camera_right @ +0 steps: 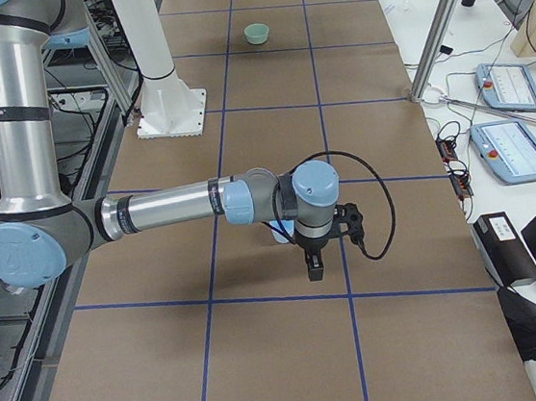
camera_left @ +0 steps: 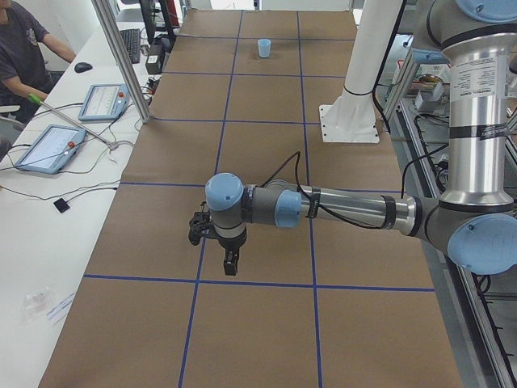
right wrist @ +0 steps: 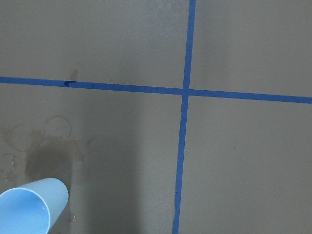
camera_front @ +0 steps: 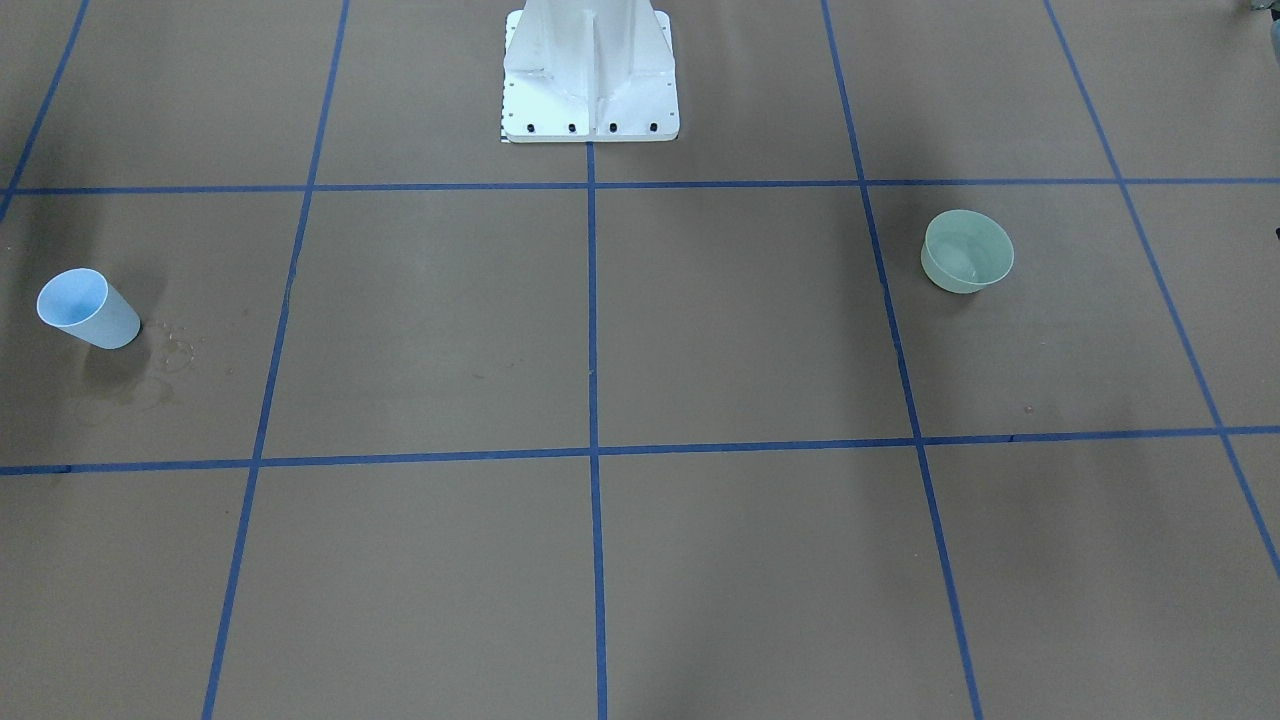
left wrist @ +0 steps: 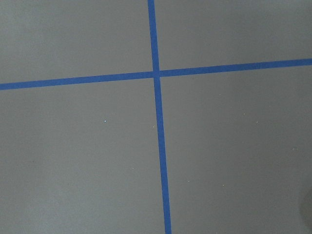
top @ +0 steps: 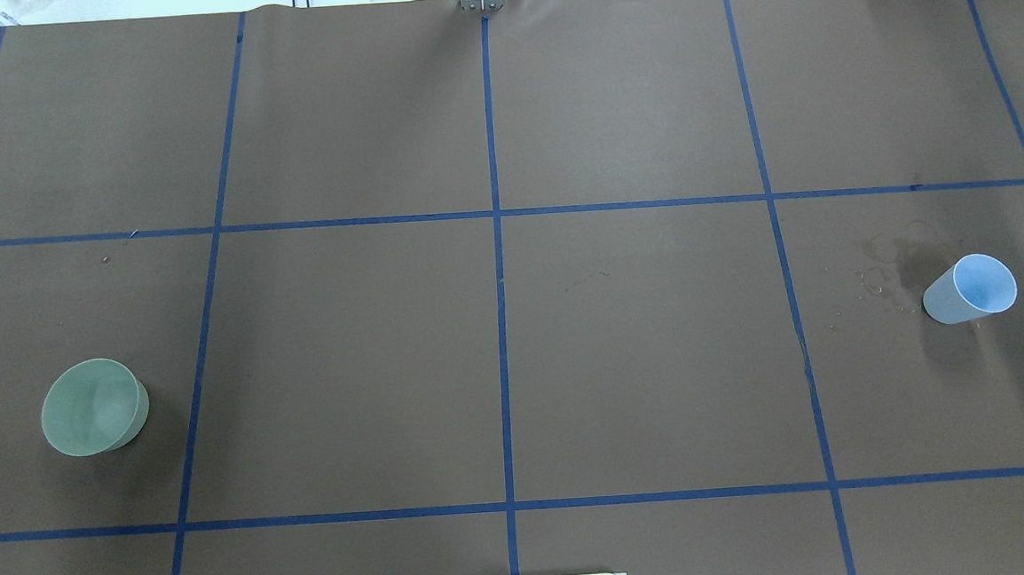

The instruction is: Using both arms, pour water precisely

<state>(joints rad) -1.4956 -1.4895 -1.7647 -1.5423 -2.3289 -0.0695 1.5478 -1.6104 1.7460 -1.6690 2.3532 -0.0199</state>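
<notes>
A light blue cup [camera_front: 88, 308] stands upright on the brown table, on the robot's right [top: 970, 288]; it shows at the bottom left of the right wrist view [right wrist: 29, 207]. A pale green bowl [camera_front: 967, 251] stands on the robot's left [top: 93, 406]. A faint sheen inside the bowl may be water. Wet rings and a damp patch [top: 893, 264] lie beside the cup. My left gripper [camera_left: 230, 260] and right gripper [camera_right: 314, 265] hang high over the table's ends, seen only in the side views; I cannot tell whether they are open or shut.
The white bolted pedestal [camera_front: 590, 80] stands at the robot's edge of the table. Blue tape lines [top: 495, 235] grid the surface. An operator [camera_left: 24, 48] and control tablets [camera_left: 48, 147] are at the side desk. A metal post [camera_left: 121, 56] stands at the table's edge.
</notes>
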